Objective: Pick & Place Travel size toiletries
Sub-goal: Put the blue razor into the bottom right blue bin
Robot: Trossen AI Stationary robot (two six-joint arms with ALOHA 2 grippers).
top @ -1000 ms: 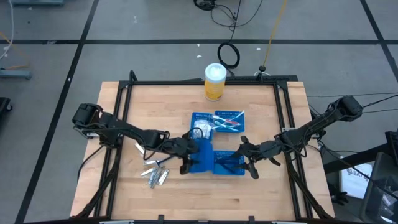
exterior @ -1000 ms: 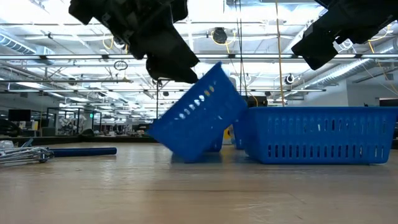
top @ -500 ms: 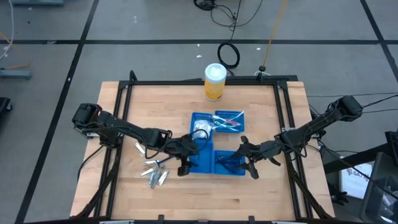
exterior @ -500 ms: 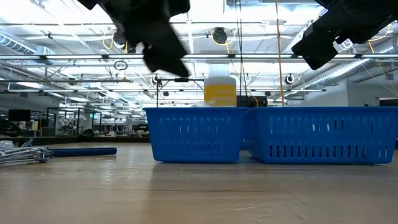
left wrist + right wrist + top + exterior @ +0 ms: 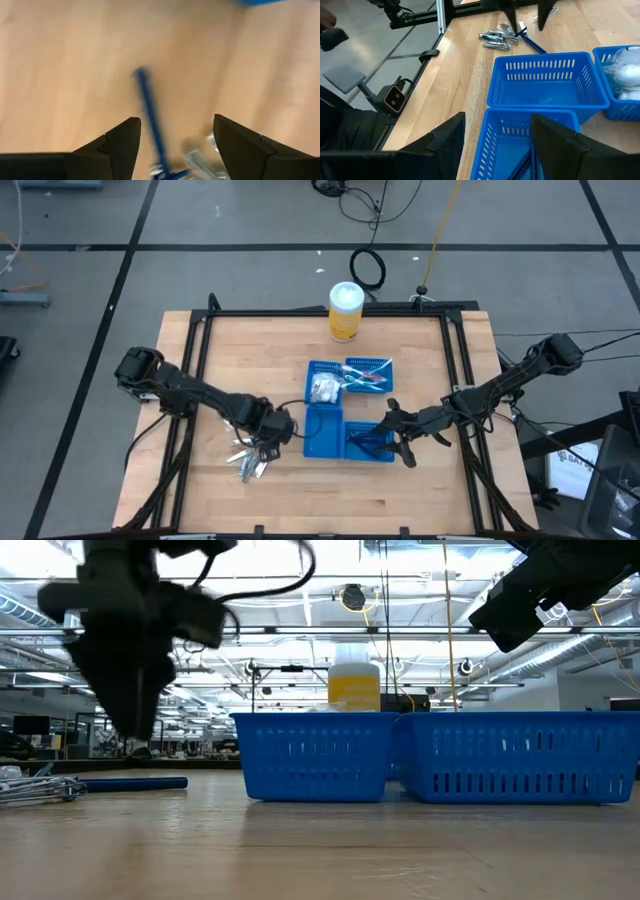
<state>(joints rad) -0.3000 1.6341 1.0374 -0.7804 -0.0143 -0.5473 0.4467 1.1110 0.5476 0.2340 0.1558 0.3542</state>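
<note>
The travel size toiletries lie in two places. Silvery small tubes [image 5: 248, 463] and a dark blue stick [image 5: 150, 120] rest flat on the wood near the table's left front. White packets [image 5: 322, 387] lie in the far left blue tray. My left gripper [image 5: 268, 442] hangs open above the loose pile, pointing down, with the stick and tubes [image 5: 200, 155] below its fingers and untouched. My right gripper [image 5: 392, 435] waits open above the near right tray [image 5: 520, 145].
Several blue mesh trays [image 5: 322, 430] stand together mid-table; the near left one [image 5: 547, 82] shows a bare bottom. A tall yellow canister with a white lid [image 5: 345, 310] stands at the far edge. A black frame [image 5: 190, 370] borders the table. Bare wood lies along the front.
The near left tray, tipped up on one edge under my left gripper a second ago, has dropped flat onto the table. My left gripper has since gone toward the table's left edge, over the loose pile, and has tipped from slanting to pointing down.
</note>
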